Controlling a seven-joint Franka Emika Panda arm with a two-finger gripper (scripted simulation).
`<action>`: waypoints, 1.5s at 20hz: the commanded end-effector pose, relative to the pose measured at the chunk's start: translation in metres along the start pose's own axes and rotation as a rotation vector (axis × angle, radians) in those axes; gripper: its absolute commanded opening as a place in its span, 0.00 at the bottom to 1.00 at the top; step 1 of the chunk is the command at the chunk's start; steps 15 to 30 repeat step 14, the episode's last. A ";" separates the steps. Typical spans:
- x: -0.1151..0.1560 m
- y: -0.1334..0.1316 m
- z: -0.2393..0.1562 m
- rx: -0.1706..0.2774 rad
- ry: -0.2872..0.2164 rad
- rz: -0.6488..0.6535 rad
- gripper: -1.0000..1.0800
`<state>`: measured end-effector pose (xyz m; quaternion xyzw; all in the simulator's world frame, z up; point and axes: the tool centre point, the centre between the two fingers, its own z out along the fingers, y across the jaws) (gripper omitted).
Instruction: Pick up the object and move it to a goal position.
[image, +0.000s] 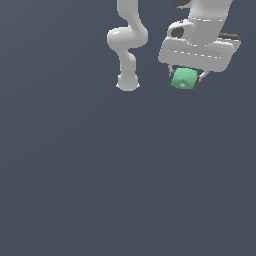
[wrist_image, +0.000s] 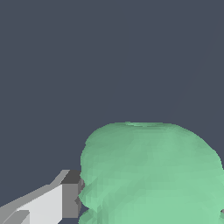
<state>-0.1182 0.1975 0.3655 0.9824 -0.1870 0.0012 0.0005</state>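
Hand (image: 185, 80) pinching green object (image: 184, 78) betw. both fingers, held up off the floor

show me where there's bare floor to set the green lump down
Nearly all of it: the grey floor is bare across the lower part and the exterior view's left. Things crowd only the top, around the arm's base and under the pincer, shut on the green lump.

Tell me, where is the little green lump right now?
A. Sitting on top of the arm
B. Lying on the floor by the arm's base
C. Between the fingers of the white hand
C: the green lump sits between the fingers of the hand, with one finger pressed against its side.
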 end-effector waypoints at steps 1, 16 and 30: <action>-0.008 -0.004 -0.019 -0.001 -0.001 0.000 0.00; -0.022 -0.016 -0.061 0.000 -0.002 0.001 0.00; -0.022 -0.016 -0.061 0.000 -0.002 0.001 0.00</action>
